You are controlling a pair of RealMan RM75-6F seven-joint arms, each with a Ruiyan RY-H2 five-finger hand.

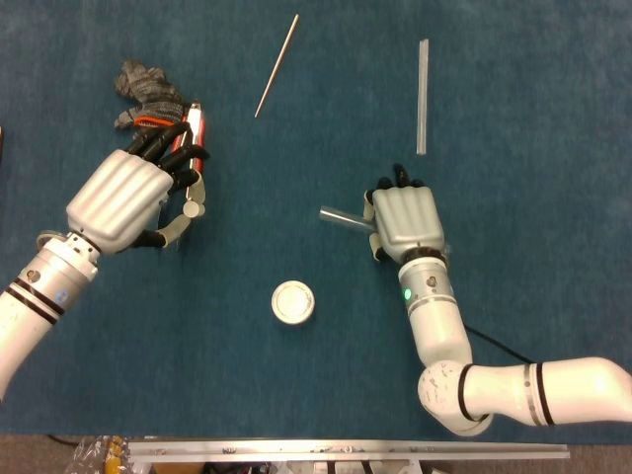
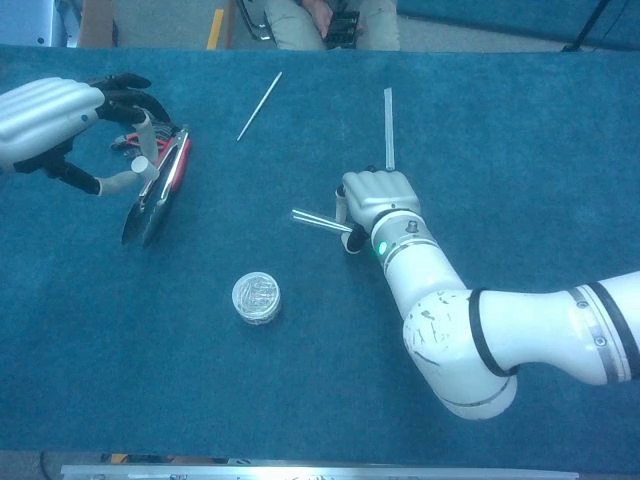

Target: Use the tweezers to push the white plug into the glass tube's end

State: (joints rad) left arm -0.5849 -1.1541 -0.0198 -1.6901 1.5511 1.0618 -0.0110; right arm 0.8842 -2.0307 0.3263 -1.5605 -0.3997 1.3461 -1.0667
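Tube (image 1: 341, 215): gripped in my right hand (image 1: 403, 219), its end jutting left.
Tweezers (image 2: 160, 190): far left, under my left hand (image 1: 128, 196), whose curled fingers grip nothing I can see.
Plug: not discernible.

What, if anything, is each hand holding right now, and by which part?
The right hand grips the glass tube near one end. The left hand holds nothing, poised over the tweezers.

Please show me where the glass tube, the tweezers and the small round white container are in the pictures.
glass tube (image 2: 312, 218): chest view, on the free end sticking out of the right hand.
tweezers (image 2: 150, 205): chest view, on the lower metal arms.
round white container (image 1: 293, 301): head view, on the middle of its top.
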